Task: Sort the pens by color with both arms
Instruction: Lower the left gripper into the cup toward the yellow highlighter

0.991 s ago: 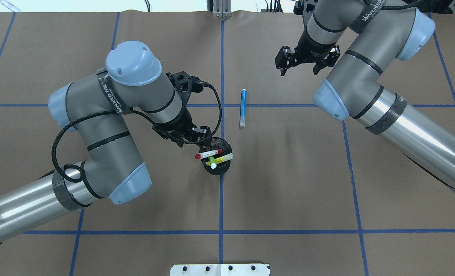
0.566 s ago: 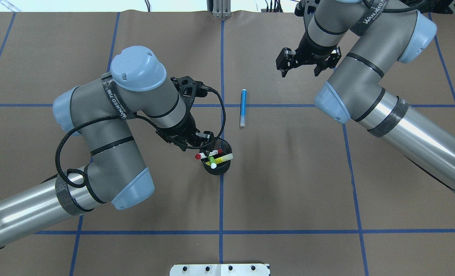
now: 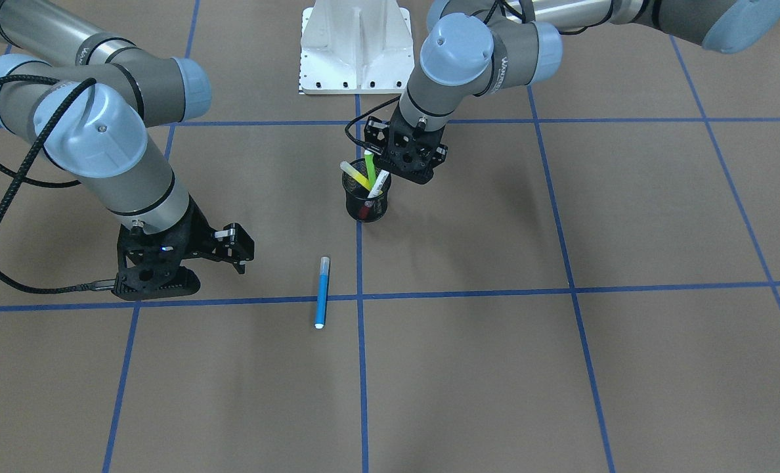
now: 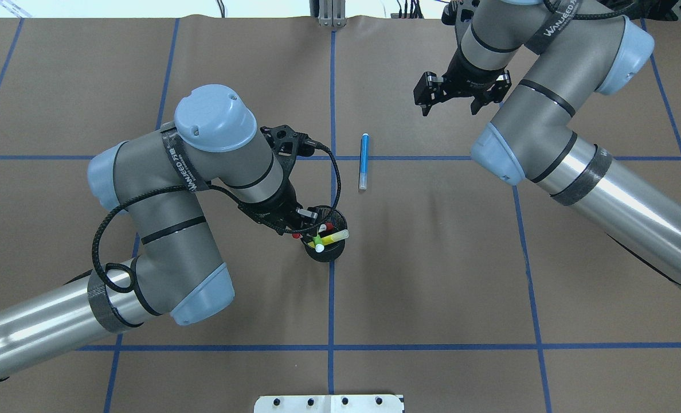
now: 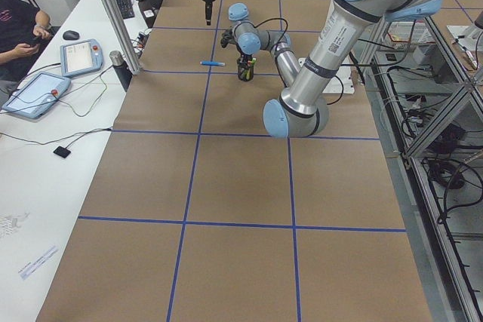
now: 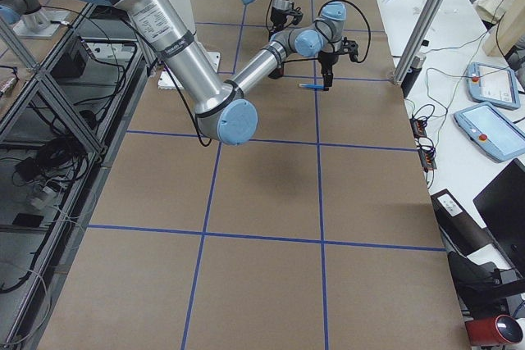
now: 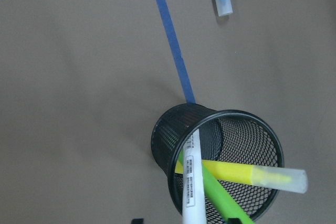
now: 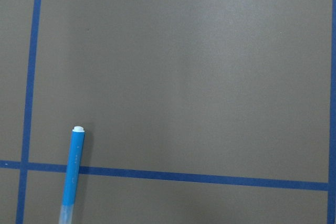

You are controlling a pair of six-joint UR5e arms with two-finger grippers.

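The blue pen (image 4: 364,162) lies flat on the brown table, also in the front view (image 3: 322,292) and the right wrist view (image 8: 72,174). The white pen with red ends (image 7: 191,182), the green highlighter (image 7: 220,198) and the yellow highlighter (image 7: 247,172) stand tilted in a black mesh cup (image 7: 168,140). My left gripper (image 4: 303,225) is open just over the cup (image 4: 324,252), with its fingers on either side of the white pen's top (image 3: 378,184). My right gripper (image 4: 449,106) is open and empty, hovering beyond and to the right of the blue pen.
Blue tape lines (image 4: 332,298) divide the brown table into squares. The white pedestal base (image 3: 356,46) stands at the robot's side. Operators' tablets and cables lie on a side bench (image 5: 45,88) beyond the far edge.
My left arm has moved slightly down and sideways at the cup, with the open gripper over the white pen's red cap. My right gripper has barely shifted. The pens have not moved.
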